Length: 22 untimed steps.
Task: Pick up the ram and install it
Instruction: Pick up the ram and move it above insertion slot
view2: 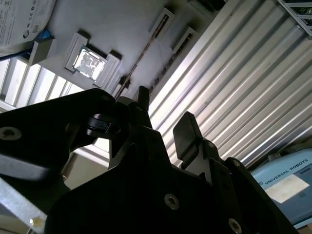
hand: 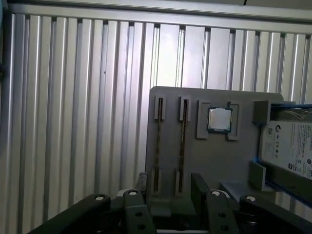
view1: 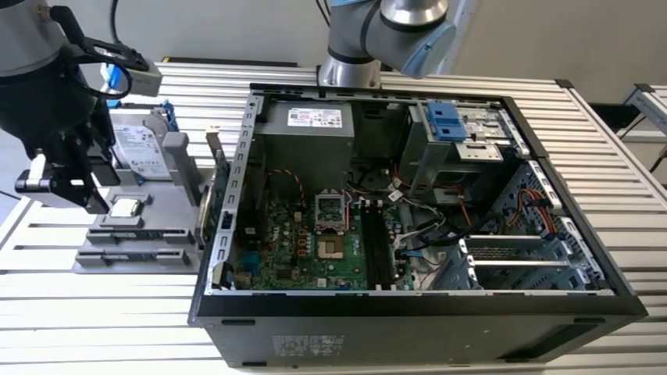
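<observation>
Hovering with our gripper (hand: 170,189) spread apart, we should centre its jaws over 1 ram stick (hand: 182,146) beneath, never straddling 2.

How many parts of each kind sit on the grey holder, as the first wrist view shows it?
On the grey holder:
ram sticks, standing on edge in slots: 2
processor chip: 1
hard drive: 1
Total: 4

Black gripper (hand: 169,190), grey tray (hand: 214,161), ribbed silver table (hand: 73,122), ram (hand: 181,146) edge seemingly dark brownish, black case (view1: 417,328), green motherboard (view1: 302,250), blue bracket (view1: 443,121).
</observation>
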### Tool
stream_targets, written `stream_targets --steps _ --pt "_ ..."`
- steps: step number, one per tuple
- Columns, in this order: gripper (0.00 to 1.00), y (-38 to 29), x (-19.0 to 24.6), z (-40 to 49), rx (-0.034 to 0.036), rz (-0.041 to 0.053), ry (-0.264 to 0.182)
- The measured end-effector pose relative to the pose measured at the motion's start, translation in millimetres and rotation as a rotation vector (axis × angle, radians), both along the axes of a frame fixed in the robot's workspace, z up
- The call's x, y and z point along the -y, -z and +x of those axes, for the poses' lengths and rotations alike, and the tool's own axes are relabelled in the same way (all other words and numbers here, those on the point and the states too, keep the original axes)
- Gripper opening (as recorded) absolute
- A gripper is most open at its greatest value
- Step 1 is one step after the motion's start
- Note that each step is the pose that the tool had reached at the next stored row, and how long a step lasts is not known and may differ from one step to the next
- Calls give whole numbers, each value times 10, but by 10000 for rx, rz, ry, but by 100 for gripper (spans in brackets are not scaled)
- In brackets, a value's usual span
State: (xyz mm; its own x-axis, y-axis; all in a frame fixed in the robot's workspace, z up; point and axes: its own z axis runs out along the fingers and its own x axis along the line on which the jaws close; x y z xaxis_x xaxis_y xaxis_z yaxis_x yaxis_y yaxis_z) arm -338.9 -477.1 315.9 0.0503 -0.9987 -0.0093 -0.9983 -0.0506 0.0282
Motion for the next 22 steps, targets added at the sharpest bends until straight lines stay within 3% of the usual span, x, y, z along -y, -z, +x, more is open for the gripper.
stream_targets --steps 22 --pt "100 170 -6 0 0 -55 0"
